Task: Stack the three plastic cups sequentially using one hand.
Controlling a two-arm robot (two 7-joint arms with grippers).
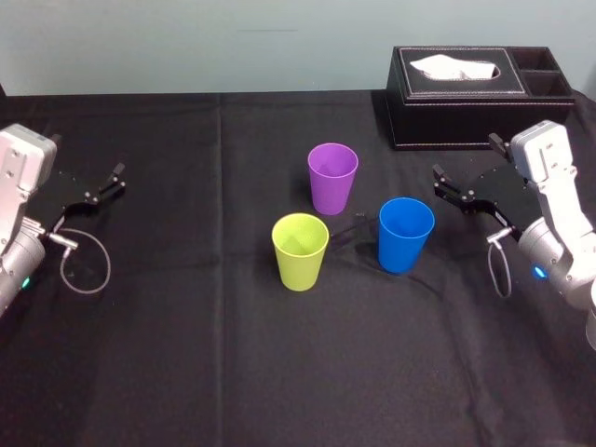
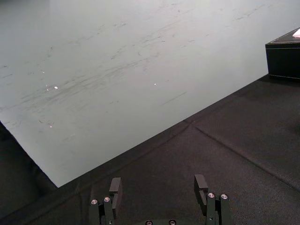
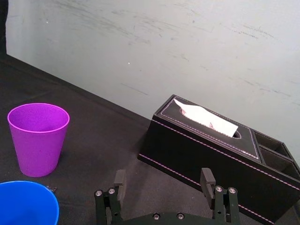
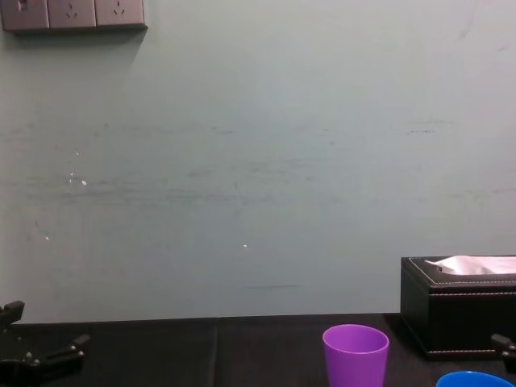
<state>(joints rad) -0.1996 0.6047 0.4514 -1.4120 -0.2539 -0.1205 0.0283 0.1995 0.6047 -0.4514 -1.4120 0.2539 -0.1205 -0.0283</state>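
so the right black gripper (image 1: 441, 183) hovers open just right of the upright bright blue plastic cup (image 1: 406, 233), way closer than the open left gripper (image 1: 114, 182), while the purple plastic cup (image 1: 332, 177) and yellow-green plastic cup (image 1: 300, 250) stand unstacked further left.

Chest view chops a lot: the purple cup (image 4: 355, 355) loses its base at the near edge; the blue cup (image 4: 476, 378) is just a sliver of rim on the right; the tissue box (image 4: 455, 322) runs off the right side; the left gripper (image 4: 47, 326) is half out of frame on the left. Right wrist view clips the blue cup to part of its rim and cuts the box's right end; in the left wrist view the box is cut down to one corner; in the head view the left arm (image 1: 17, 205) and right arm (image 1: 559, 233) run off the sides.
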